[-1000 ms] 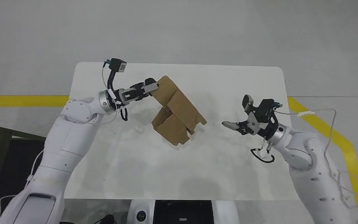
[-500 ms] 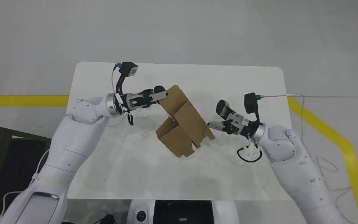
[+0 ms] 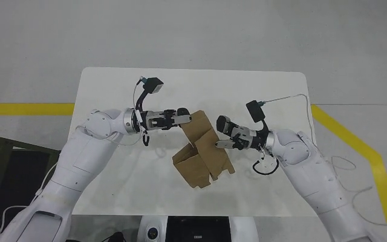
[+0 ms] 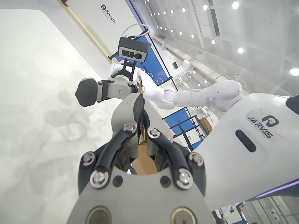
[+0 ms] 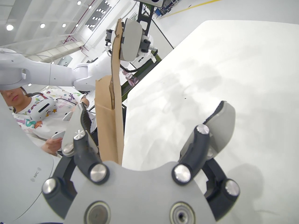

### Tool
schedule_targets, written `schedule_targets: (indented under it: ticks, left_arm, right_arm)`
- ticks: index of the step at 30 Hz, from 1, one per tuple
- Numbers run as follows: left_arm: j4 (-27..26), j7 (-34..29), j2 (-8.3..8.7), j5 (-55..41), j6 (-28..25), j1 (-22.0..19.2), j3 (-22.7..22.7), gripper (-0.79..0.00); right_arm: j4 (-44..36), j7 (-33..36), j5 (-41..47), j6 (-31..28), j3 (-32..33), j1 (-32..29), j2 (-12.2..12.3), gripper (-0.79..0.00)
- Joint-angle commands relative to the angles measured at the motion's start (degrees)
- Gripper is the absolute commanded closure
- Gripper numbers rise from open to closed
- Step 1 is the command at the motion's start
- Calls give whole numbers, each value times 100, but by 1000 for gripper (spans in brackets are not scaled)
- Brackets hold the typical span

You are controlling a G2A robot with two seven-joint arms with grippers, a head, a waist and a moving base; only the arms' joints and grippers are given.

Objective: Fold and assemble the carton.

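At the middle of the white surface [image 3: 109,181], the brown carton [image 3: 199,154] stands partly unfolded. My left claw [image 3: 184,116] pinches its upper flap edge. My right claw [image 3: 222,134] is spread wide, the carton's opposite edge between its fingers; contact unconfirmed.

**Carton mostly hiding behind edges and fingers**

In the top view the folded brown cardboard carton [image 3: 202,148] is hiding its own inside. The left gripper [image 3: 186,117] is meeting the carton's corner too small to read. In the right wrist view the carton is standing edge-on, with the right gripper [image 5: 151,109] body cutting off its near end. In the left wrist view the left gripper's grey fingers [image 4: 121,117] are masking nearly all of the carton.
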Motion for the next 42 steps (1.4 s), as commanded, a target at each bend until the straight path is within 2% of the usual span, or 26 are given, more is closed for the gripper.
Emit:
schedule_targets:
  ticks: [1,6,17,19,21,24,30,35,36,37,38,39,42]
  left_arm:
    - [-10,14,35,34,-14,-16,63,0]
    - [44,55,119,87,-55,-103,227,0]
    - [215,179,263,-58,-179,-396,656,0]
    - [210,203,293,-94,-203,-425,724,0]
    - [204,229,324,-126,-229,-450,785,0]
    - [215,274,368,-156,-274,-491,869,0]
    - [213,362,450,-215,-362,-592,1025,0]
    - [230,448,508,-237,-448,-679,1164,0]
    - [235,467,519,-244,-467,-695,1192,-52]
    - [235,488,531,-240,-488,-714,1219,-179]
    - [241,515,543,-235,-515,-733,1240,-345]
    - [239,547,555,-229,-547,-751,1262,-770]
    - [257,666,594,-236,-665,-821,1295,-785]
  right_arm:
    - [16,206,192,-51,-82,70,5,-785]
    - [55,596,563,-159,-288,229,10,-785]
    - [189,672,791,-83,-883,518,12,-782]
    - [227,662,824,-93,-974,568,15,-717]
    - [259,651,859,-104,-1060,615,19,-542]
    - [305,643,902,-113,-1182,675,29,-363]
    - [363,633,1017,-122,-1403,777,60,-262]
    - [395,599,1108,-156,-1549,854,88,-126]
    - [405,594,1129,-161,-1575,867,93,-86]
    - [412,583,1150,-172,-1599,881,97,-31]
    - [427,575,1166,-180,-1622,893,102,-6]
    - [432,568,1181,-187,-1647,907,106,0]
    - [470,547,1228,-208,-1702,942,117,0]
